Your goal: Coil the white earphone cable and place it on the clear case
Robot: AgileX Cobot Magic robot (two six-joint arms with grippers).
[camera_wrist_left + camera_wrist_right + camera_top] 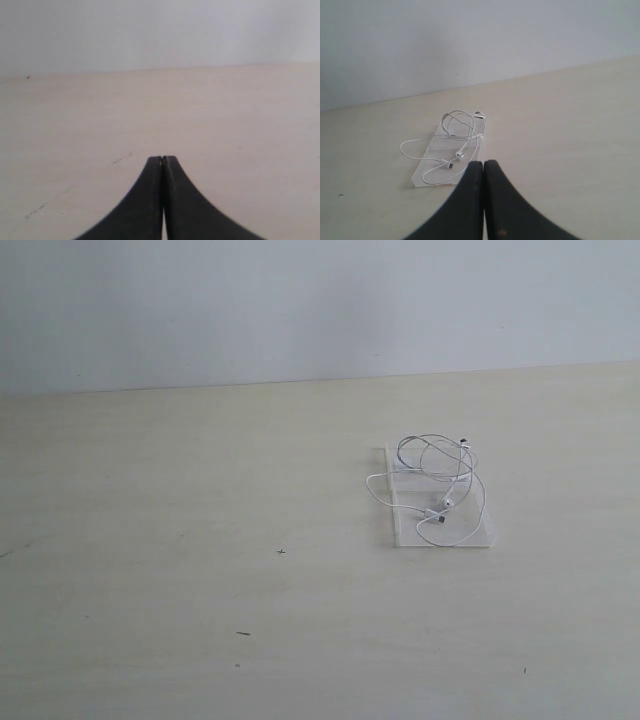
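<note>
The white earphone cable (437, 472) lies in loose loops on the clear case (480, 532), right of the table's middle. One loop hangs over the case's left edge. The right wrist view shows the same cable (455, 145) on the case (427, 175), with two small earbuds near its middle. My right gripper (483, 162) is shut and empty, held high above the table, well back from the case. Over bare table, my left gripper (163, 158) is shut and holds nothing. Neither gripper appears in the exterior view.
A pale wooden table (200, 540) runs back to a plain light wall (300, 300). A few small dark specks (243, 633) mark the tabletop.
</note>
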